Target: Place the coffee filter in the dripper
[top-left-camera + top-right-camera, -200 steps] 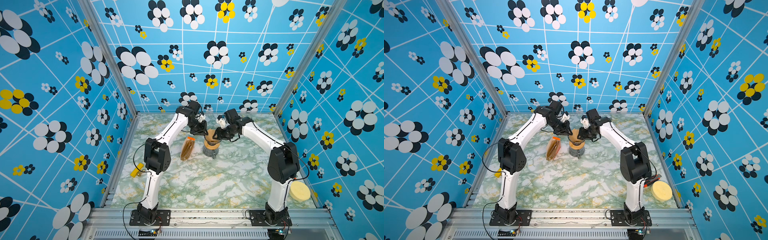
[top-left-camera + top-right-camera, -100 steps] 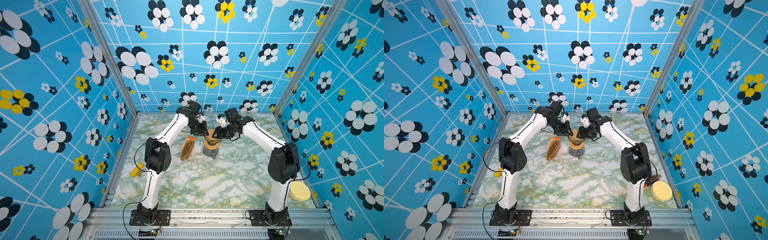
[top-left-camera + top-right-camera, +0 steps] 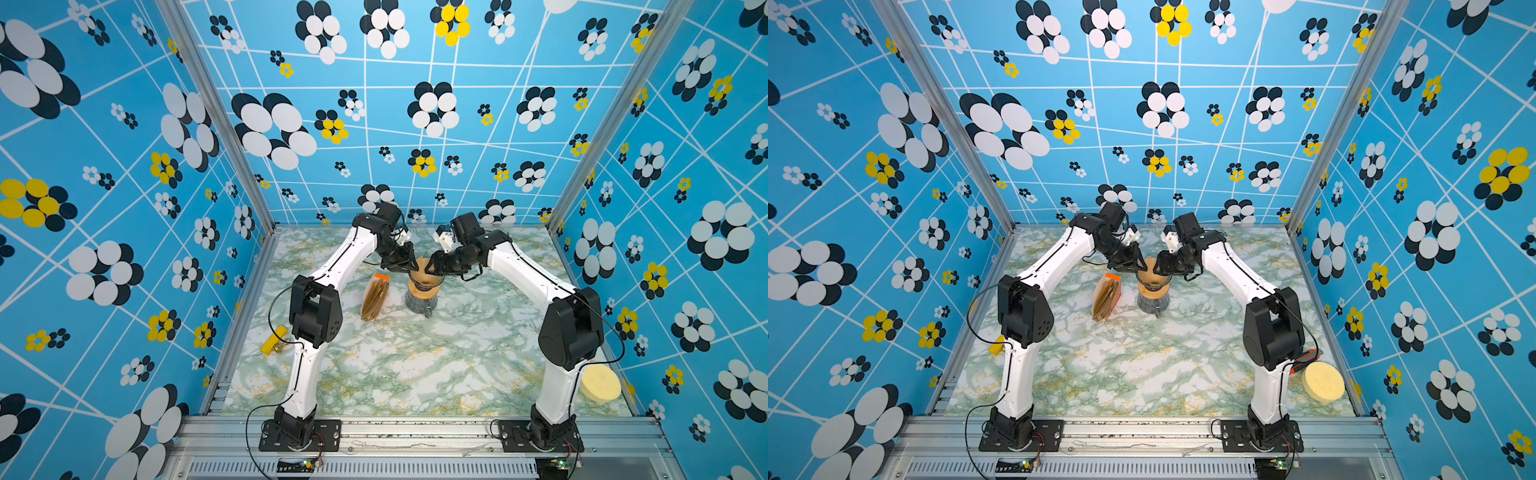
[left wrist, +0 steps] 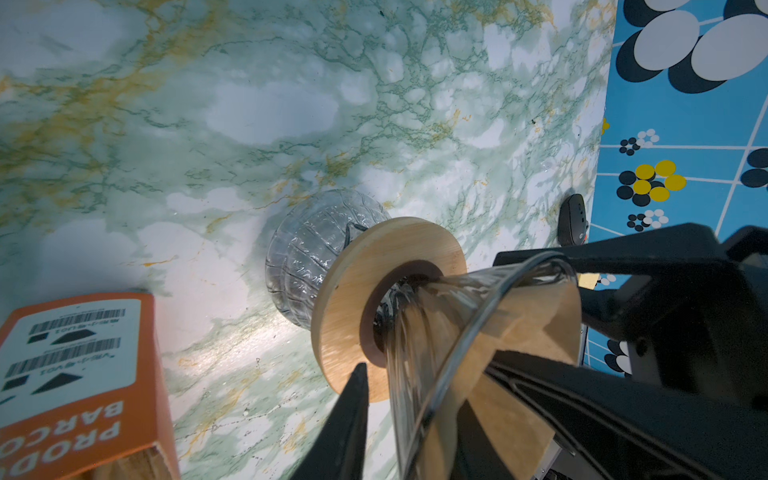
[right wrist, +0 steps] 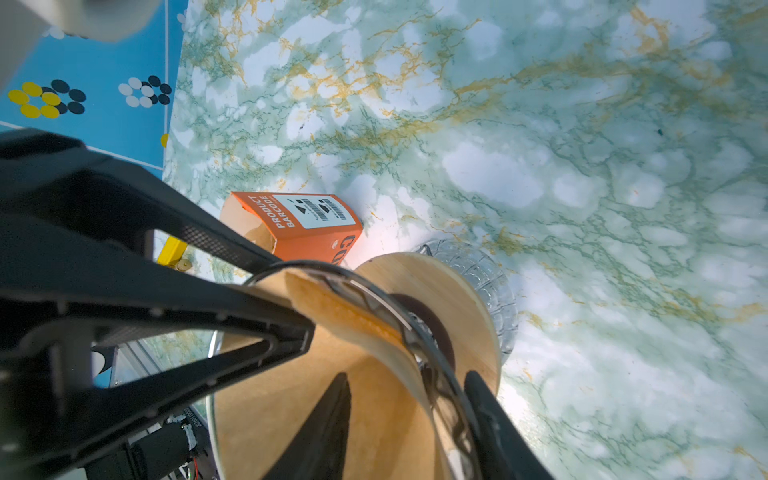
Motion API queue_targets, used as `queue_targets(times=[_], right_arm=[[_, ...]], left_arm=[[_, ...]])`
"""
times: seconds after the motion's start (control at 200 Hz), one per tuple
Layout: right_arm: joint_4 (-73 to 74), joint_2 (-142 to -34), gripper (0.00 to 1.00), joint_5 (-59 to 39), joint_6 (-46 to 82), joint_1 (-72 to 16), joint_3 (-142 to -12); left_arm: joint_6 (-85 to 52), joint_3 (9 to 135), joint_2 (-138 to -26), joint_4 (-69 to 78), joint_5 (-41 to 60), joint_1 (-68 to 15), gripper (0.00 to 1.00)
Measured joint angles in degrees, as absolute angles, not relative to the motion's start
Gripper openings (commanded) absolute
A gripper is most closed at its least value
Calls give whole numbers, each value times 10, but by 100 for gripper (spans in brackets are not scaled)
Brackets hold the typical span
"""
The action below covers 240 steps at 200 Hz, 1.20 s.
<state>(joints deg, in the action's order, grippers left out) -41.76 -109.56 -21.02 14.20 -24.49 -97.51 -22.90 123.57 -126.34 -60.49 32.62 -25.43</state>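
While left pincer (image 4: 424, 370) and right pincer (image 5: 407, 376) straddle the dripper (image 4: 436, 307) rim part-open, unclamped, coffee filter (image 5: 257, 407) sits inside.

Left pincer (image 4: 424, 365) wider apart, right pincer (image 5: 405, 378) too

Bare table (image 3: 415, 374) toward the front — orange-tagged packet (image 3: 375, 297) just beside the dripper (image 4: 432, 324)

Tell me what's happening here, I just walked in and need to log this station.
The left tool and the right tool meet over the dripper, which sits in a wooden ring atop a glass jug. The coffee filter is already inside it. Each tool straddles the rim, one finger inside the paper, one outside the glass, jaws open, gripping nothing.
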Motion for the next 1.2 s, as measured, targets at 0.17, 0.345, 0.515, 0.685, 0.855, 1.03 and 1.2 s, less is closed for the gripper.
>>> queue_targets(times=[0.17,0.345,0.515,0.685,0.855,1.03,1.2], right_arm=[[-417,-1089,47,-209,142,-245,-975],[-417,-1088,47,-209,142,-244,-975],[-417,-1088,47,-209,142,-244,-974],[-416,-1088,47,-209,142,-244,-971],[-415,-1088,46,-208,142,-244,-970],[-415,-1088,46,-202,142,-244,-970],[-415,-1088,46,-196,142,-244,-970]], left_arm=[[-229,1236,-1263,-612,326,-252,33],[-226,1235,-1263,-613,326,-252,34],[-223,1234,-1263,-615,326,-252,33],[-218,1234,-1263,-618,328,-252,30],[-217,1234,-1263,-617,331,-252,28],[-214,1234,-1263,-617,331,-252,32],[-214,1234,-1263,-617,332,-252,39]])
